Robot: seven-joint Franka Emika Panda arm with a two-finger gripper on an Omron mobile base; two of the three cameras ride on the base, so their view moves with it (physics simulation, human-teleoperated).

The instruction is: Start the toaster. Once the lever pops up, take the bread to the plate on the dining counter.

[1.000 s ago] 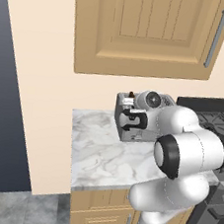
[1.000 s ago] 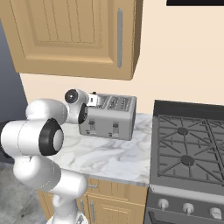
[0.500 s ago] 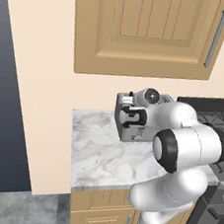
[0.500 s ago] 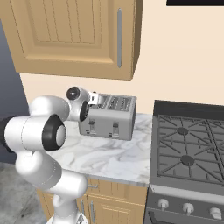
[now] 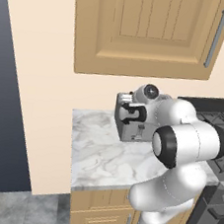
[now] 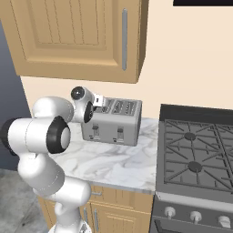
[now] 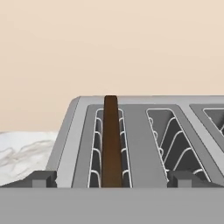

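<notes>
Brown bread [image 7: 111,144] stands edge-on in the outermost slot of the toaster [image 6: 113,124], which sits on the marble worktop [image 5: 103,155]. Our gripper [image 7: 112,180] hangs over it with jaws spread wide, holding nothing. We judge a finger could catch the slot's wire guide if we descend off-centre. Since half a second ago, our hand has crept nearer the toaster.
</notes>
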